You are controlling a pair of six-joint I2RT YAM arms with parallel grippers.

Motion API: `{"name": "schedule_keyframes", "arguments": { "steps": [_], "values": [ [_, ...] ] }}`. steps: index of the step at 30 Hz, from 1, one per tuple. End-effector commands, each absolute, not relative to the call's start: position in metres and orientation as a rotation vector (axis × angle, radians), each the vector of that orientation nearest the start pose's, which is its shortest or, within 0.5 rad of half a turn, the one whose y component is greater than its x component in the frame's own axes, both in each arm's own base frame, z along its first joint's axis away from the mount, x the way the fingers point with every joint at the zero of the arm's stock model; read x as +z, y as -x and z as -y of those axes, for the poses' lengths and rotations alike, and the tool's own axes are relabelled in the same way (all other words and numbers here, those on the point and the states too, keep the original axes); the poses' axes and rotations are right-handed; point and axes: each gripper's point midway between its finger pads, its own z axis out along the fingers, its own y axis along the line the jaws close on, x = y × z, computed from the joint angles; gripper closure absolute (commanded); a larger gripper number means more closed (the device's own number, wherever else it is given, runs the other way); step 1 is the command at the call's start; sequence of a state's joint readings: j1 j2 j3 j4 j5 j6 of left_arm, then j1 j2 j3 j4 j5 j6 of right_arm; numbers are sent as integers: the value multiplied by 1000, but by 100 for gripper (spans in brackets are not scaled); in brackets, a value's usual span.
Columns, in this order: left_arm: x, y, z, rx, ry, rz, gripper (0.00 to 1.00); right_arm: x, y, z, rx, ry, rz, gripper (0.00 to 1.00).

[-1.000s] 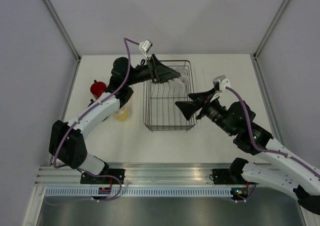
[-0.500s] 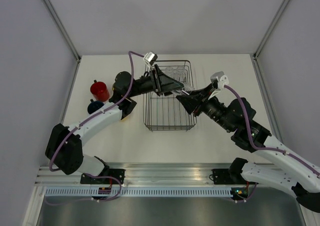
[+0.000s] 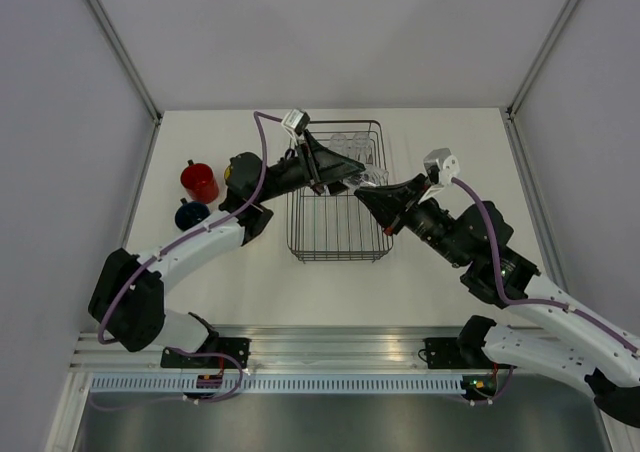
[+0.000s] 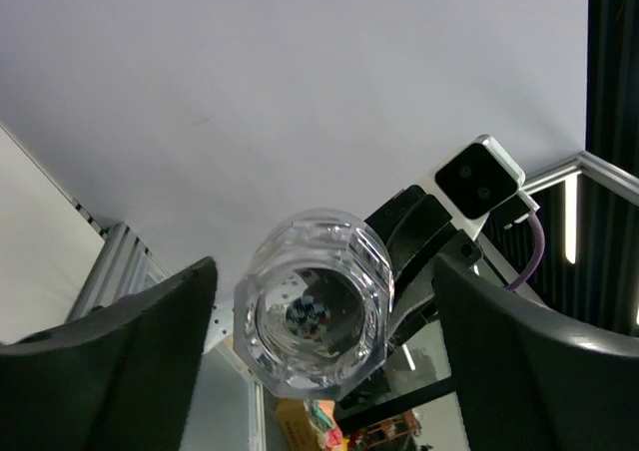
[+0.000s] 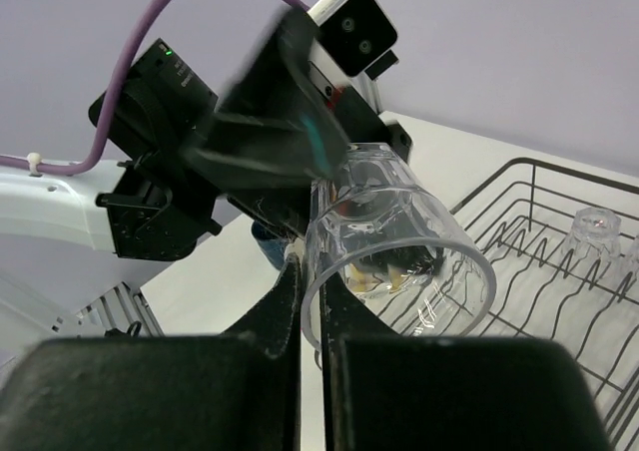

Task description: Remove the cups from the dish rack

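A clear glass tumbler (image 5: 399, 241) hangs on its side in the air over the right part of the dish rack (image 3: 297, 222). My right gripper (image 5: 312, 271) is shut on its rim wall, one finger inside the mouth and one outside. My left gripper (image 4: 319, 301) is open around the tumbler's base (image 4: 315, 296), with a gap showing on each side between its fingers (image 4: 150, 351) and the glass. From above, both grippers meet at the tumbler (image 3: 368, 179). Another tumbler (image 5: 596, 233) stands upside down in the far end of the rack.
A red mug (image 3: 199, 181) and a dark blue mug (image 3: 190, 214) stand on the table left of the rack, beside my left arm. Upright wire tines run along the rack's floor (image 5: 539, 271). White walls close in the table on three sides.
My left gripper carried the tumbler from the rack's far end toward my right gripper, then opened wide. My right gripper moved in and closed on the tumbler's rim.
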State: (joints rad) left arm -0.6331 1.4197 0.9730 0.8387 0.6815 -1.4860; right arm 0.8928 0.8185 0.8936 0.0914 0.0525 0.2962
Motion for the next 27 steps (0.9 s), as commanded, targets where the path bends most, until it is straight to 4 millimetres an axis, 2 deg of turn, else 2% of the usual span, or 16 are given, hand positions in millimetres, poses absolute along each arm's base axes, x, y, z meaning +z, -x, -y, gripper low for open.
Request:
{"name": "schedule_keyframes", "arguments": {
  "steps": [1, 5, 8, 9, 11, 12, 15, 17, 18, 19, 21, 22, 24, 25, 26, 27],
  "values": [
    [403, -219, 348, -2132, -157, -1601, 1, 412, -205, -253, 931, 376, -1294, 99],
    [393, -226, 344, -1966, -133, -1663, 0, 405, -206, -252, 902, 395, -1311, 100],
    [394, -252, 333, -1736, -56, -1642, 0, 395, -210, -249, 869, 397, -1350, 100],
    [385, -260, 328, -1637, -11, -1713, 0, 392, -212, -247, 843, 396, -1368, 99],
    [377, -276, 312, -1427, 4, -1726, 0, 382, -222, -237, 759, 359, -1432, 100],
    [372, -289, 294, -1292, 102, -1739, 0, 376, -228, -234, 718, 349, -1461, 100],
    [361, -306, 258, -1038, 184, -1727, 0, 354, -249, -217, 534, 281, -1599, 100],
    [351, -306, 246, -934, 159, -1755, 0, 344, -260, -203, 412, 235, -1673, 100],
    [348, -308, 240, -894, 166, -1763, 0, 331, -272, -199, 324, 206, -1720, 100],
    [346, -305, 236, -863, 140, -1772, 0, 335, -279, -195, 306, 169, -1736, 100],
    [346, -301, 235, -848, 104, -1781, 0, 310, -292, -196, 250, 175, -1841, 100],
    [345, -296, 232, -832, 75, -1789, 0, 305, -305, -184, 221, 122, -1874, 99],
    [344, -290, 229, -809, 22, -1811, 0, 287, -320, -182, 198, 127, -1964, 100],
    [343, -288, 226, -791, 16, -1829, 0, 281, -333, -167, 168, 80, -1997, 99],
    [334, -281, 220, -756, 7, -1878, 0, 280, -338, -165, 167, 73, -2021, 99],
    [334, -278, 217, -743, -2, -1887, 0, 264, -347, -166, 152, 80, -2072, 100]
  ]
}}
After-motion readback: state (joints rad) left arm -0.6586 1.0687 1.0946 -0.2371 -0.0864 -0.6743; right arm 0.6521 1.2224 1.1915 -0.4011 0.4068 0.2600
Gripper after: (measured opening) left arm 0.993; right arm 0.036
